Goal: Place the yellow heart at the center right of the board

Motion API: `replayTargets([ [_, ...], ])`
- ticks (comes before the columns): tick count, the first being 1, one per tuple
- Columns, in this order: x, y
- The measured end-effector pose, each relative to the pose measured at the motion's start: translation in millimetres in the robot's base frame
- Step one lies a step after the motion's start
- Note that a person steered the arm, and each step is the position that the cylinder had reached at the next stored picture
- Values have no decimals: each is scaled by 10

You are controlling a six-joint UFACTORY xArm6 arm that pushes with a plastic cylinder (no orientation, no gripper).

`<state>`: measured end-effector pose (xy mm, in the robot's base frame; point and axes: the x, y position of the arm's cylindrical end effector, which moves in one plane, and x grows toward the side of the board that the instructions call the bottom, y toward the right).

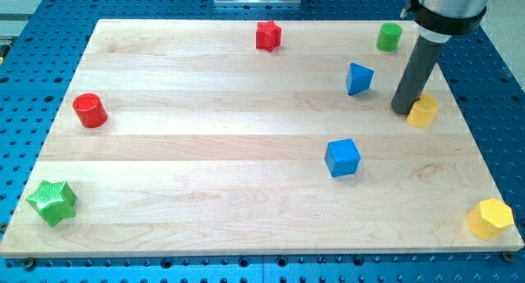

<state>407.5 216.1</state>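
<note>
The yellow heart [424, 111] lies on the wooden board [205, 152] near its right edge, a little above mid-height. My tip [402, 110] rests on the board touching the heart's left side. The dark rod rises from there toward the view's top right.
A blue block [358, 78] lies up-left of my tip, a blue cube [342, 157] lower left of it. A green cylinder [390, 37] and red star [267, 35] are near the top edge. A yellow hexagon [490, 217] sits bottom right, a red cylinder [89, 111] left, a green star [52, 203] bottom left.
</note>
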Motion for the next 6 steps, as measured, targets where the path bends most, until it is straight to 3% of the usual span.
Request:
replayTargets([
  [5,-25,245],
  [6,-240,131],
])
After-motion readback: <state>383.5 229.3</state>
